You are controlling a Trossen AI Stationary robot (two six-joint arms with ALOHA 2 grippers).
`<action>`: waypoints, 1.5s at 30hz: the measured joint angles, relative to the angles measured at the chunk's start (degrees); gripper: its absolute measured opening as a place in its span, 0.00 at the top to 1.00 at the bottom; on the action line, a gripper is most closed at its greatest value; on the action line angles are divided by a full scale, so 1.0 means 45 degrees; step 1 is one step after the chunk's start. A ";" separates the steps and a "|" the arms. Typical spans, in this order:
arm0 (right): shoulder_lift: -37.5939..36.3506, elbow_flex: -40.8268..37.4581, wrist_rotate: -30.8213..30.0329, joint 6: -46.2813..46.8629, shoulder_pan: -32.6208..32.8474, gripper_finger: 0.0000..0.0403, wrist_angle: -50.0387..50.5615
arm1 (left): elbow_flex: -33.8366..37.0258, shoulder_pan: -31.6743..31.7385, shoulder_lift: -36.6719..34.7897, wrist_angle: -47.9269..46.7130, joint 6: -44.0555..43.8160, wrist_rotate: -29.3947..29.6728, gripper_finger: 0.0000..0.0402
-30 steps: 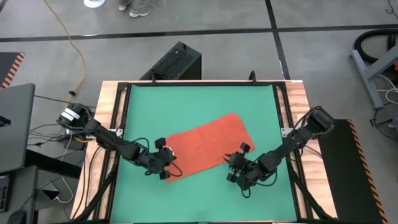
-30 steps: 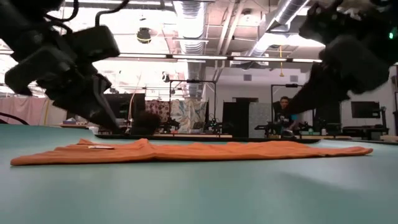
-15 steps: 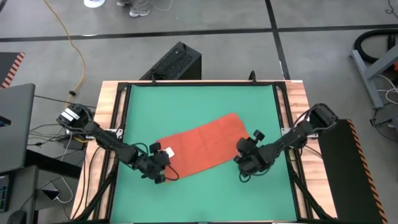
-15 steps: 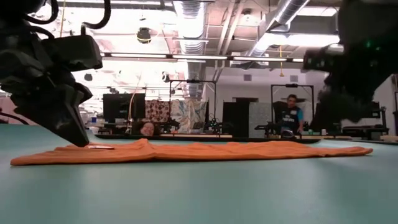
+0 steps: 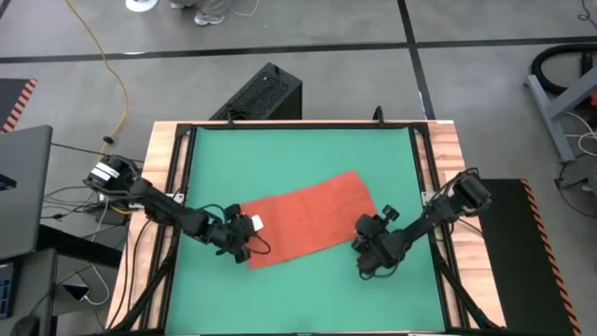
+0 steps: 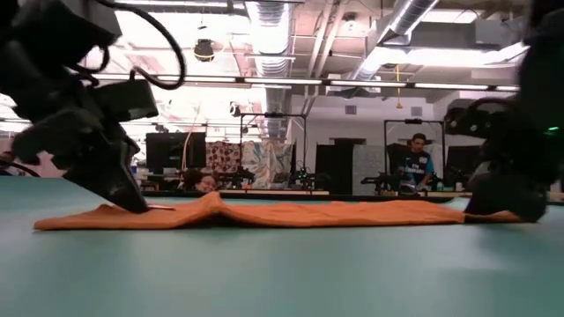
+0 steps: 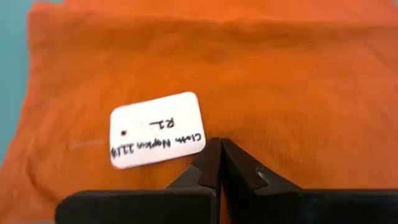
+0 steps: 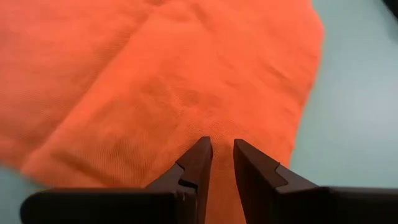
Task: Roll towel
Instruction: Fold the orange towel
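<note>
Pressed together with no gap, the jaws of the left gripper [image 7: 219,144] rest tip-down on the flat orange-red rectangular cloth towel [image 5: 306,220], just beside its small white rectangular tag [image 7: 157,129]. Whether any fabric is pinched between them cannot be told. The jaws of the right gripper [image 8: 221,144] stand slightly apart, a narrow gap between the two dark fingers, poised over the towel near its edge; nothing is gripped between them.

From above, the towel lies spread at a slant near the middle of the green mat [image 5: 298,159] covering the wood-edged table [image 5: 448,159], with the left gripper [image 5: 244,241] at its left end by the tag [image 5: 254,223] and the right gripper [image 5: 367,242] just off its lower right edge. That overhead picture does not show how the jaws stand, nor the writing on the tag; only the left wrist view shows handwritten lettering there.

At table height, the towel [image 6: 291,214] looks almost flat, with a low ridge raised close to the left gripper [image 6: 132,201], a fold the overhead view hides. The right gripper [image 6: 507,204] sits low at the cloth's far end. This level view alone shows the room behind, where a seated person [image 6: 414,163] is at a workstation.
</note>
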State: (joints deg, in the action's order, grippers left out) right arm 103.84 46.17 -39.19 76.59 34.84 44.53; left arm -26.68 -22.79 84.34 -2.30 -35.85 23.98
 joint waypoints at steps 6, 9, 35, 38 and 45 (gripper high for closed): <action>0.0055 0.1061 0.0738 0.1503 0.1419 0.76 -0.0308 | 0.0289 0.1164 -0.0015 0.0236 0.1207 0.0266 1.00; 0.0060 0.1763 0.0984 0.1257 0.1958 0.76 -0.0727 | 0.0179 0.1972 0.0004 0.0223 0.2641 0.0236 1.00; 0.0089 0.2543 -0.2436 -0.5270 -0.0815 0.76 0.0459 | -0.1491 0.3151 -0.1747 0.1804 0.5242 -0.1582 1.00; 0.0089 0.2172 -0.2192 -0.5229 -0.0856 0.76 -0.0170 | -0.1491 0.1769 -0.1157 0.2607 0.4613 -0.0952 1.00; 0.0080 0.2167 -0.1319 -0.4526 -0.0164 0.76 -0.0881 | -0.1491 0.0186 0.1403 0.3070 0.3016 0.0357 1.00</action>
State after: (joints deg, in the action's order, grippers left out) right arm 104.20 55.92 -45.13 56.22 34.10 40.57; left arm -33.39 -21.96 90.65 11.51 -22.28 25.59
